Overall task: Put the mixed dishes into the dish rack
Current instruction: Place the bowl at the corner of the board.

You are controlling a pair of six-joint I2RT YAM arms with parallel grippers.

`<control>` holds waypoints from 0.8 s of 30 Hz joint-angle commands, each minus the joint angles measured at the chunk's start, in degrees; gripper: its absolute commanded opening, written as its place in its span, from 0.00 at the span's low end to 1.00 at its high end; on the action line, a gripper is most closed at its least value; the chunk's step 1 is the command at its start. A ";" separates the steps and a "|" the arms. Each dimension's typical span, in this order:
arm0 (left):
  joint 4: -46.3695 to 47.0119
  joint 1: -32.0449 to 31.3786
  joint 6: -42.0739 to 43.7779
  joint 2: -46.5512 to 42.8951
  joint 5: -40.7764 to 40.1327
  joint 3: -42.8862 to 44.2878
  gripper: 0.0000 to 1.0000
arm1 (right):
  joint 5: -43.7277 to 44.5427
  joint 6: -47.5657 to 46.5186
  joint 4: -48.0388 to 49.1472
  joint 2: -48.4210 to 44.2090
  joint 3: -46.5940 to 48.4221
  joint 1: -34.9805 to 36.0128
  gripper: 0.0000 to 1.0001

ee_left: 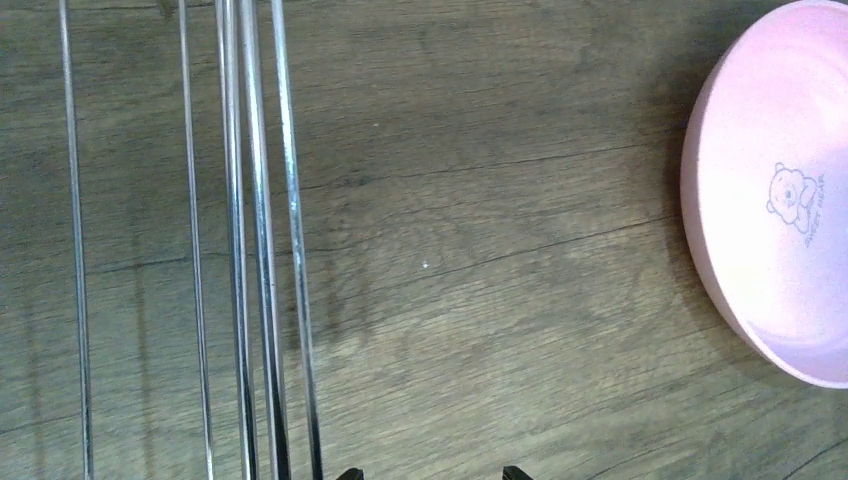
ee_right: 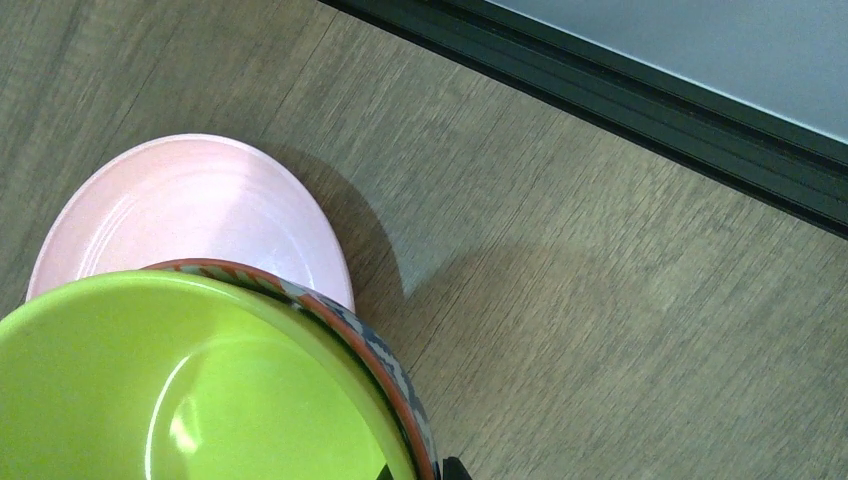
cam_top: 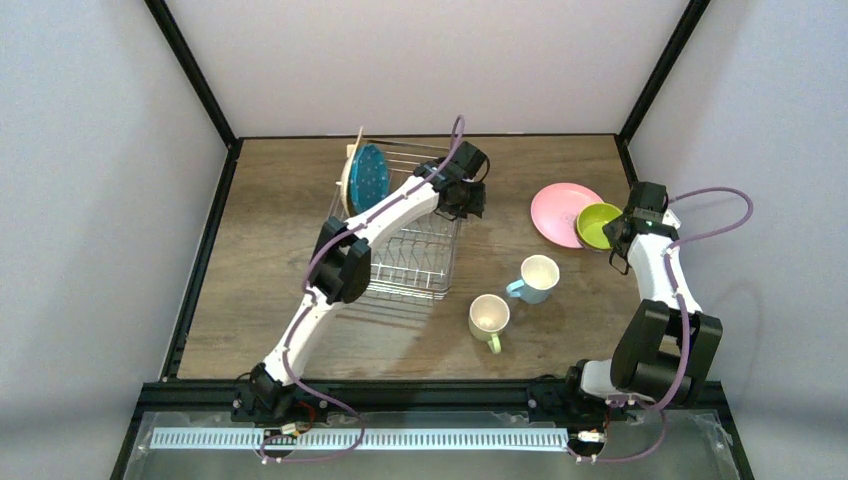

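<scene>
wooden table [cam_top: 250, 310], grey walls, black frame posts at the corners.
yellow-green mug [cam_top: 489, 318]: lower centre of the top view, upright, handle toward the bottom edge.
blue mug [cam_top: 538, 276]: just up and right of it, upright, not touching it, handle to the left.
rack [cam_top: 415, 255]: wire basket, left of centre; the left arm lies across it.
right gripper [ee_right: 422, 472]: right side of the top view, closed on the rim of the bowl [cam_top: 598, 224]. the bowl is green inside and overlaps the right edge of the pink plate [cam_top: 558, 212].
left gripper [ee_left: 431, 473]: by the rack's upper right corner, between rack and pink plate. fingertips parted, holding nothing, bare wood beneath.
teal plate [cam_top: 368, 178], tan plate [cam_top: 346, 190]: on edge in the rack's upper left corner, tan to the left of teal, close together.
</scene>
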 commanded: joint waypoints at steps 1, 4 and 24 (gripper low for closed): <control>-2.45 2.60 2.39 -2.90 -2.28 -3.34 0.81 | 0.74 0.21 2.64 -1.48 0.10 -0.11 0.01; -1.75 2.67 3.32 -3.10 1.55 -3.31 0.82 | 0.65 0.23 2.74 -1.43 0.03 -0.08 0.01; 10.03 4.33 7.63 -6.66 18.88 -12.62 0.96 | 0.96 -1.59 5.40 1.85 0.34 -0.11 0.01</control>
